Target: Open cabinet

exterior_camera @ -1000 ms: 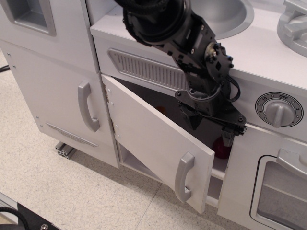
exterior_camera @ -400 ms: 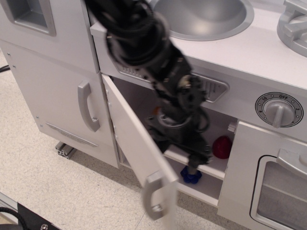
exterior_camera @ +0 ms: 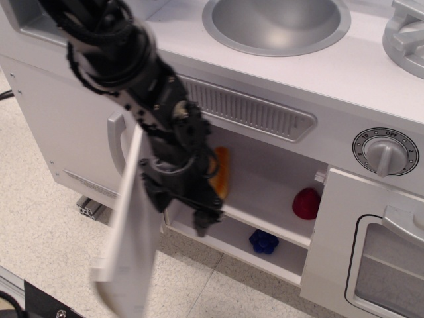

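The cabinet's light-grey door [exterior_camera: 130,232] stands swung far out to the left, seen nearly edge-on and blurred; its handle is hard to make out. The white shelved compartment [exterior_camera: 265,199] lies open. My black gripper [exterior_camera: 201,225] hangs in front of the compartment's left side, just right of the door's inner face, fingers pointing down. The fingertips stand apart with nothing between them.
On the shelf lie an orange item [exterior_camera: 221,173] and a red item [exterior_camera: 307,203]; a blue item [exterior_camera: 264,242] sits on the lower shelf. The oven door [exterior_camera: 371,258] and dial [exterior_camera: 385,152] are at right, the sink [exterior_camera: 277,23] above, the tall narrow door [exterior_camera: 66,126] at left.
The door has swung from about a third open to wide open at the left. My arm has moved left with it, uncovering the shelves and the orange item.
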Robot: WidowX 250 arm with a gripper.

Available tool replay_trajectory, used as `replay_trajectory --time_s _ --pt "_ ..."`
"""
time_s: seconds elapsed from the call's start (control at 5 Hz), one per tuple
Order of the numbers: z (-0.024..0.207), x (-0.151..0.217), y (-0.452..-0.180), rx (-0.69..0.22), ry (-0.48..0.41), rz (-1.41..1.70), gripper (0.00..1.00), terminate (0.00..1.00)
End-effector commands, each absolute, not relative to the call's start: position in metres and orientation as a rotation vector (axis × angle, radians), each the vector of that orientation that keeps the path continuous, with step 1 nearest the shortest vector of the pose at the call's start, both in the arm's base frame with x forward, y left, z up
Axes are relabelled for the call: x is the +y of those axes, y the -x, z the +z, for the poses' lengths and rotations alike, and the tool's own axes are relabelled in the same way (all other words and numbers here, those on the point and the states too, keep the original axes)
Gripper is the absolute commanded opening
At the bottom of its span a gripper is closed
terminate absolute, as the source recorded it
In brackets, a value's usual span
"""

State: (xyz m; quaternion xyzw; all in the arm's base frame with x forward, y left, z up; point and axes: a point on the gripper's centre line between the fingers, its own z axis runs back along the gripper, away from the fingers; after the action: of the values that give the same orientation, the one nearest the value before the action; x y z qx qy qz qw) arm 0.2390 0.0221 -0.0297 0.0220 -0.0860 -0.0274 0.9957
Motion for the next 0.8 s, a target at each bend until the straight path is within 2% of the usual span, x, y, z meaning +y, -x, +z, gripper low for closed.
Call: replay_trajectory --time_s 0.0,0.2,0.6 --pt "-0.025 0.068 -0.238 -0.217 -0.103 0.015 1.0 0.0" --pt "-0.019 0.084 -0.243 -0.209 -0.093 0.061 1.0 0.0" --pt "-0.019 0.084 -0.243 -0.209 -0.093 0.061 1.0 0.0"
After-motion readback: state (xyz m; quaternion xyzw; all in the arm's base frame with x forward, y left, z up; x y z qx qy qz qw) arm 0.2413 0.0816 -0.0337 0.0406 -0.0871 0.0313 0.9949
